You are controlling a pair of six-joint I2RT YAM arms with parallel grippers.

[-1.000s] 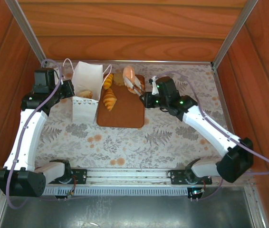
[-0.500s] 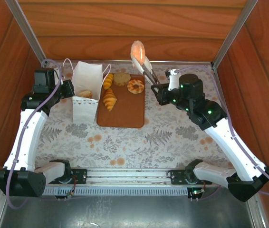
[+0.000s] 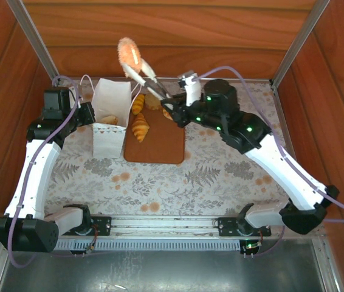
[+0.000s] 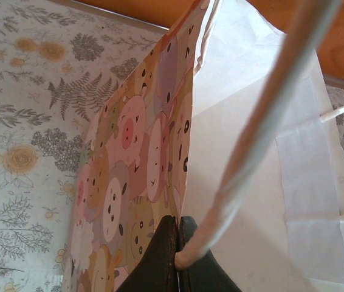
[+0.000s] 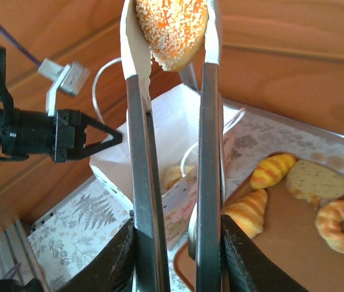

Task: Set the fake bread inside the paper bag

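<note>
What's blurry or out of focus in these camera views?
Left wrist: the cord handle near the lens is blurred, the paper bag's printed side sharp. Right wrist: the orange roll in the tongs is crisp. Top external: even, soft light on the tablecloth.

The bag (image 4: pixel 251 243) is white inside; its side has pink, yellow and purple animal faces; the bun (image 5: pixel 171 27) is orange with pale specks; the tongs (image 5: pixel 140 182) are grey; the tray (image 3: pixel 160 149) is brown; the croissant (image 3: pixel 140 128) is golden; the roll (image 5: pixel 271 171) is yellow with brown stripes; the counter (image 3: pixel 208 176) is pale with grey ferns and orange flowers.
</note>
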